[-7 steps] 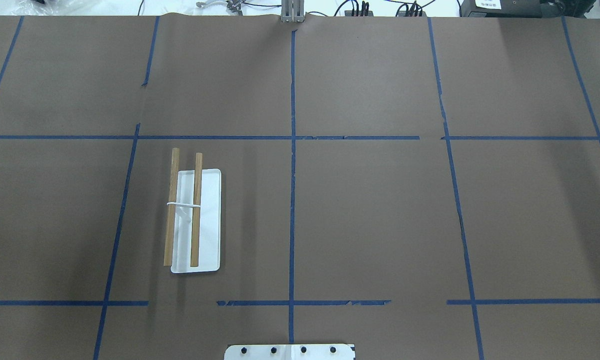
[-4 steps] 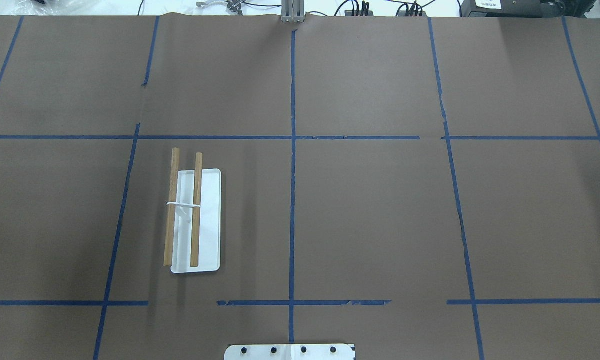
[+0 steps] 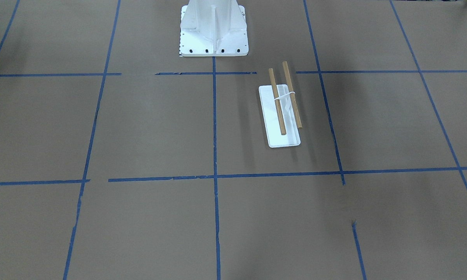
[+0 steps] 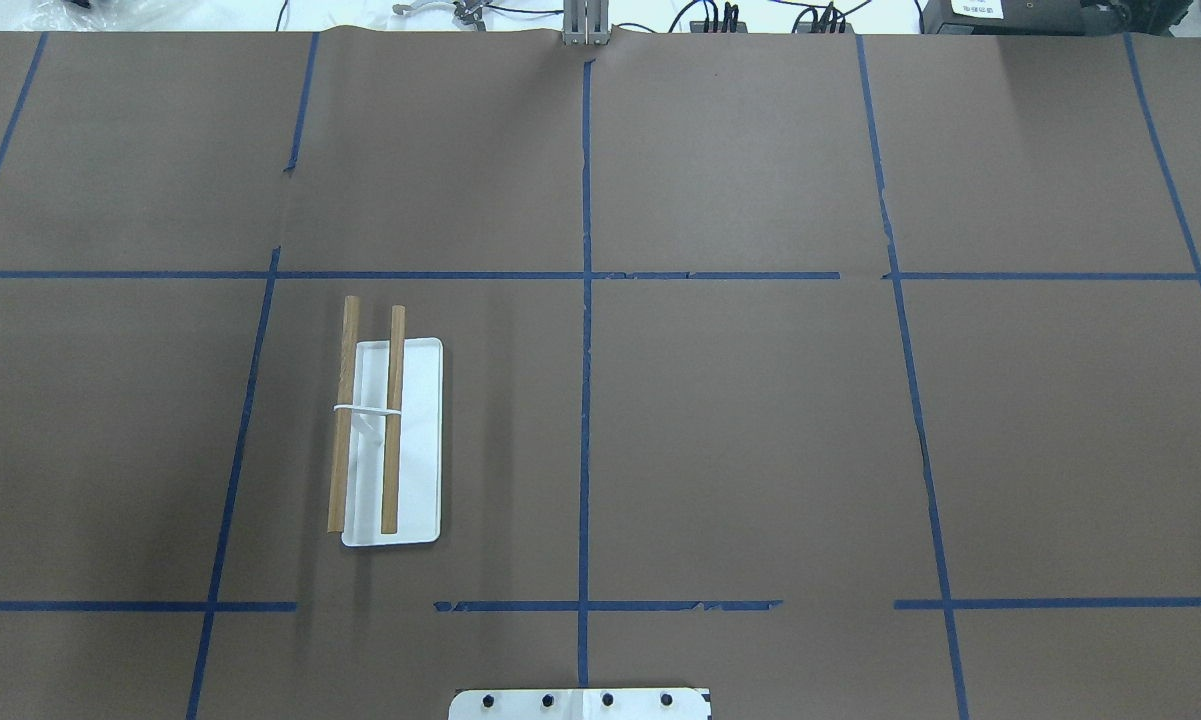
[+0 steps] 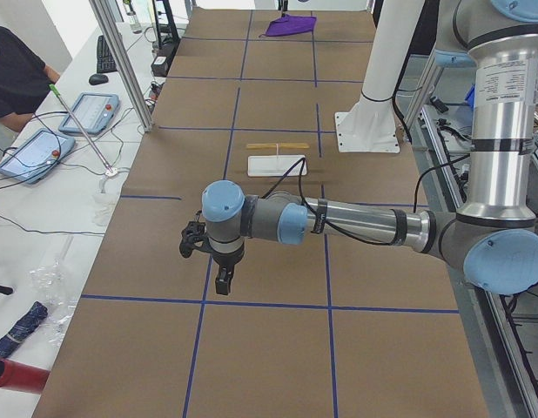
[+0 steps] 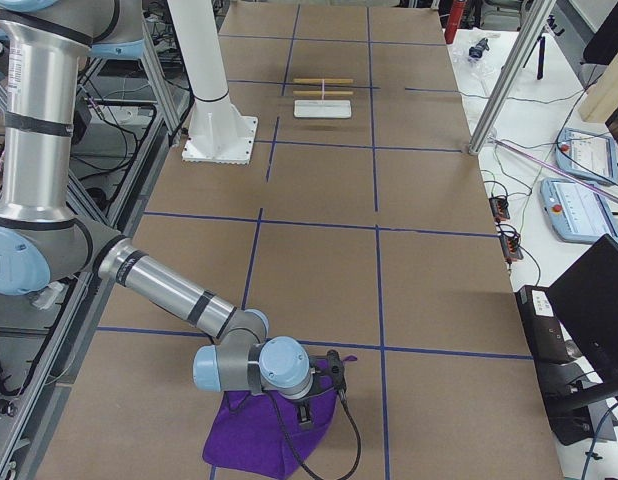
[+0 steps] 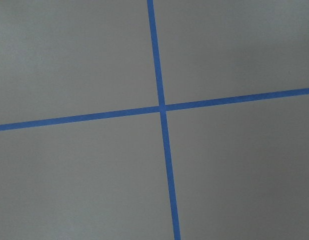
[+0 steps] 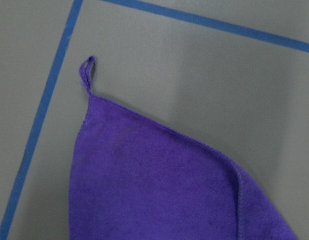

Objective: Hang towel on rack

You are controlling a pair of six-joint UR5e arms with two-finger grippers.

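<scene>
The rack (image 4: 390,440) is two wooden dowels on a thin white frame over a white base plate, left of the table's middle; it also shows in the front view (image 3: 282,105) and both side views (image 5: 278,157) (image 6: 322,95). The purple towel (image 6: 259,430) lies flat at the table's right end, far from the rack, and shows small in the left side view (image 5: 291,24). The right wrist view shows its corner (image 8: 159,185) with the loop tag (image 8: 88,70). My right gripper (image 6: 314,408) hovers over the towel; I cannot tell its state. My left gripper (image 5: 222,280) hangs over bare table; its state is unclear.
The white bolted pedestal (image 3: 214,27) stands at the robot's edge near the rack (image 4: 580,703). Blue tape lines grid the brown table (image 7: 162,107). Operator tablets (image 5: 43,148) and cables lie beyond the far edge.
</scene>
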